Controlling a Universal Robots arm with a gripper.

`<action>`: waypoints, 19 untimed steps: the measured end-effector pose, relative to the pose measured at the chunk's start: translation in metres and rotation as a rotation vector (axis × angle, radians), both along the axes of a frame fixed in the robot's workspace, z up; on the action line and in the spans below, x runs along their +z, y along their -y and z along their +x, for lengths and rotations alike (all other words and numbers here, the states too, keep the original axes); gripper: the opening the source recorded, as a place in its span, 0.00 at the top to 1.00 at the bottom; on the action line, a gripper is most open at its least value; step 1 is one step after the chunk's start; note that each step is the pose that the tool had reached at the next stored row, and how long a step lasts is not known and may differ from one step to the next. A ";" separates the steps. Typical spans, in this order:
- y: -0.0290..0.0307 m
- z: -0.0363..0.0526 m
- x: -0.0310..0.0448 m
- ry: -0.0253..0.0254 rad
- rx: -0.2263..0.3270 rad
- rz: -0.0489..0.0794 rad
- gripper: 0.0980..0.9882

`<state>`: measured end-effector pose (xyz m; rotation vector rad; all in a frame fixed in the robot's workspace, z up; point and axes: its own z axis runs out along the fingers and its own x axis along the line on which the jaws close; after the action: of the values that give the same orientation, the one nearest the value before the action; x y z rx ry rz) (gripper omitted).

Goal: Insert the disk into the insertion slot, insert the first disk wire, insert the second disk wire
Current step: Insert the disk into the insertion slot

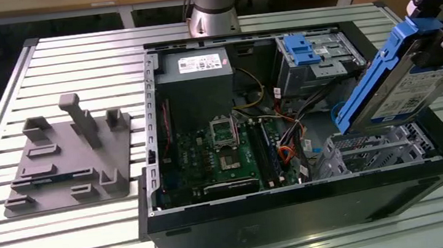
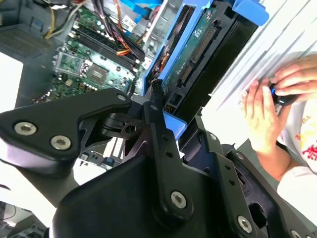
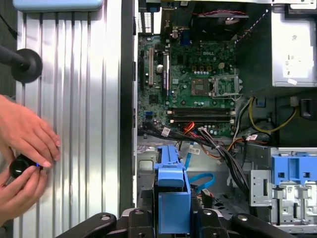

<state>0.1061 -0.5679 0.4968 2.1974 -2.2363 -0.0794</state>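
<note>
Pincer [image 1: 435, 26] clenched on the disk [image 1: 412, 88], upper right of the exterior view. Disk hangs tilted, its lower end just above the insertion slot [image 1: 376, 148] at lower right, not seated. Judged: first step unfinished; both wire insertions outstanding.

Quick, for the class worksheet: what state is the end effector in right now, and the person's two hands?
End effector: shut on the hard drive, tilted over the drive cage.
Person's hands: together around a small black object.
</note>
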 end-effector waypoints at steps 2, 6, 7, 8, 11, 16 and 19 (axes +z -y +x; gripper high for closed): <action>0.0002 0.0000 0.0000 0.0002 0.000 0.019 0.70; 0.0008 0.0000 0.0001 0.0004 0.000 0.045 0.70; 0.0008 0.0000 0.0001 0.0004 0.000 0.045 0.70; 0.0008 0.0000 0.0000 0.0004 0.000 0.045 0.70; 0.0008 0.0001 0.0000 0.0004 0.000 0.045 0.70; 0.0009 0.0015 -0.0004 0.0010 0.000 0.045 0.70; 0.0008 0.0047 -0.0006 0.0013 0.000 0.045 0.70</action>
<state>0.1109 -0.5688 0.4962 2.2202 -2.2572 -0.1297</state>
